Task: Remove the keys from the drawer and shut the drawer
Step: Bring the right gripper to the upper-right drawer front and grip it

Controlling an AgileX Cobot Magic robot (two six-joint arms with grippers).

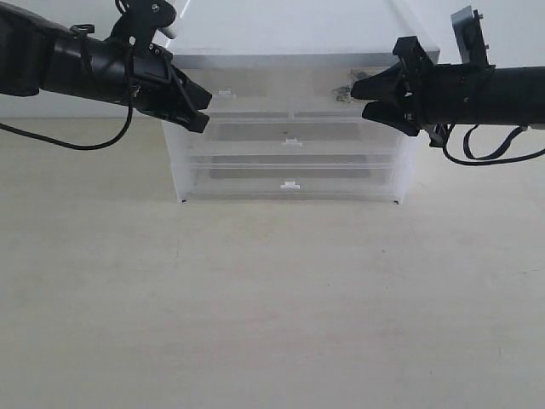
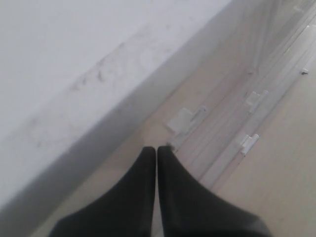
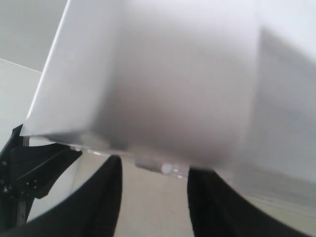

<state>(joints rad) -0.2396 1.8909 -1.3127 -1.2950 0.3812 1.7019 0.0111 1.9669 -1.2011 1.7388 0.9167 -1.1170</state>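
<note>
The clear plastic cabinet (image 1: 289,162) stands at the back of the table. The drawer (image 1: 324,100), the right one of the top pair, looks pushed in. The keys (image 1: 343,92) show as a dark smudge through its frosted front. My right gripper (image 1: 359,100) is part open at that drawer's front, with what looks like its small white tab handle between its fingers (image 3: 111,173). In the right wrist view the right gripper (image 3: 153,165) faces the cabinet's blurred top edge and a small white piece (image 3: 167,168). My left gripper (image 1: 206,113) is shut and empty at the cabinet's upper left corner. The left gripper (image 2: 156,148) points at a white tab handle (image 2: 180,120).
Two full-width drawers (image 1: 291,179) with white tab handles (image 1: 290,184) sit below the top pair. The left half-width drawer (image 1: 247,92) is closed. A pale wooden tabletop (image 1: 272,307) spreads in front. A white wall rises behind.
</note>
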